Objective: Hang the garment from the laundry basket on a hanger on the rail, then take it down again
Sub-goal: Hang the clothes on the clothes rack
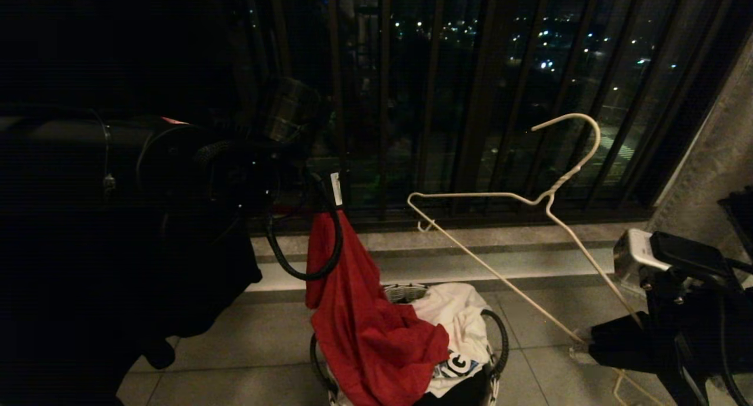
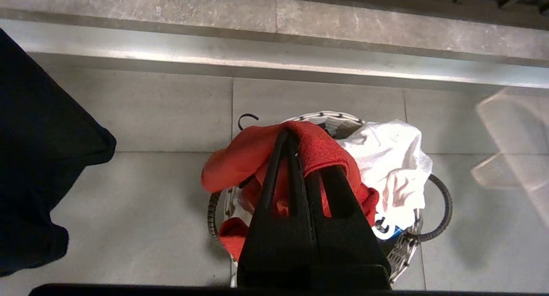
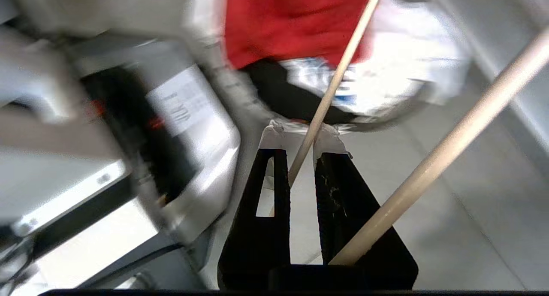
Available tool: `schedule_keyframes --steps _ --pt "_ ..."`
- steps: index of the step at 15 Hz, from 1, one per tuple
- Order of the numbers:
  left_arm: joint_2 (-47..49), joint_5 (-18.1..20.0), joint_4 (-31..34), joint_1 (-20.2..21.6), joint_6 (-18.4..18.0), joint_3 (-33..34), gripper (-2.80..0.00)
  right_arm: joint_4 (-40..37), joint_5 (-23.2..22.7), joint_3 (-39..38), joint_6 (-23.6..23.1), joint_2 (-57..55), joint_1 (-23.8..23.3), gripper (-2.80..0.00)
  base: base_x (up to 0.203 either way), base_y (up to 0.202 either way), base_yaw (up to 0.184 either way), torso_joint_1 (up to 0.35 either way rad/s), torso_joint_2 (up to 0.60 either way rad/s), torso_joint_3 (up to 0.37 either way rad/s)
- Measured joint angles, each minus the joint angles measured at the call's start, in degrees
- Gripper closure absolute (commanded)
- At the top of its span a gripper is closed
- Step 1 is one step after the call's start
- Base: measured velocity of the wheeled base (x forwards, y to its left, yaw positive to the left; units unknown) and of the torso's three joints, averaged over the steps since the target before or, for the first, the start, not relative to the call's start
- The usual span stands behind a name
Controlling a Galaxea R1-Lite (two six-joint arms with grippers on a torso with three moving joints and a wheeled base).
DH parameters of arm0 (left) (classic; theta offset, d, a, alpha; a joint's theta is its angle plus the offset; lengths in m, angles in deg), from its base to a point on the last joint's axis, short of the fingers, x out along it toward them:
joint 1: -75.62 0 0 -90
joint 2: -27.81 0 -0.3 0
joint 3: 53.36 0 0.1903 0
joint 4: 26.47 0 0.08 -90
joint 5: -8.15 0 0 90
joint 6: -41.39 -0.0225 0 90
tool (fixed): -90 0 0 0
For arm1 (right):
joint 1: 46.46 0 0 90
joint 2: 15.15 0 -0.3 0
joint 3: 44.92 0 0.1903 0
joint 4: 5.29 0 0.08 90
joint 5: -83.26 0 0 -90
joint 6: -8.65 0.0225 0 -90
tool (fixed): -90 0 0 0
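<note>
**Desk:** Two grippers, two loads — which holds what?

**Photographer:** The left gripper (image 2: 296, 137) is clenched on a fold of the red T-shirt (image 1: 365, 312), the cloth bunched over its fingertips. The garment hangs straight down from those jaws, its lower end draped over the rim of the laundry basket (image 2: 326, 116) directly below. The right gripper (image 3: 298, 137) pinches the thin bottom wire of the white hanger (image 1: 529, 200) between its taped tips.

**Desk:** How does the hanger lie from the shirt?

**Photographer:** The hanger rises away from the right jaws at a slant, hook uppermost, its near shoulder tip reaching out toward the hanging shirt but well apart from it. The shirt's long axis runs vertically beneath the left jaws; the hanger's long bar runs diagonally out from the right jaws toward them.

**Desk:** So the coming move?

**Photographer:** Likely closing that gap: the hanger's free shoulder must find an opening in the shirt, and none shows in the bunched fold. The right arm is the one nearer the hanger end. A white cloth (image 1: 456, 312) and a dark garment stay in the basket below the left jaws.
</note>
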Motion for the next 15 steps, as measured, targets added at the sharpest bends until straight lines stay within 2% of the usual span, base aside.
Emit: schedule_keyframes --steps 2,4,7,9,12,14,15 --pt "0.8 0.0 0.0 -0.1 0.1 0.0 0.00 0.8 0.9 1.0 -1.1 0.5 -3.8 0.00 0.000 0.000 0.000 0.000 0.00 0.000" --pt "1.9 -0.2 -0.1 -0.6 0.1 0.1 0.00 1.3 1.9 1.5 -1.7 1.1 -5.7 0.00 0.000 0.000 0.000 0.000 0.00 0.000" --pt "4.4 -1.3 0.1 -2.8 0.0 0.7 0.00 5.1 2.9 2.7 -1.5 1.4 -10.8 0.00 0.000 0.000 0.000 0.000 0.00 0.000" --pt "6.5 -2.3 0.1 -6.1 0.3 0.8 0.00 7.1 2.7 4.1 -0.7 2.2 -14.1 0.00 0.000 0.000 0.000 0.000 0.00 0.000" --pt "8.7 -2.8 1.2 -12.1 0.7 -2.0 0.00 8.6 2.7 7.0 5.0 3.6 -16.9 0.00 0.000 0.000 0.000 0.000 0.00 0.000" --pt "9.7 -5.5 7.8 -13.0 0.7 -7.2 0.00 9.6 2.5 7.7 5.5 4.1 -18.6 0.00 0.000 0.000 0.000 0.000 0.00 0.000" --pt "10.0 -8.6 11.9 -12.9 0.8 -8.8 0.00 9.7 2.5 7.7 5.5 4.2 -19.0 0.00 0.000 0.000 0.000 0.000 0.00 0.000"
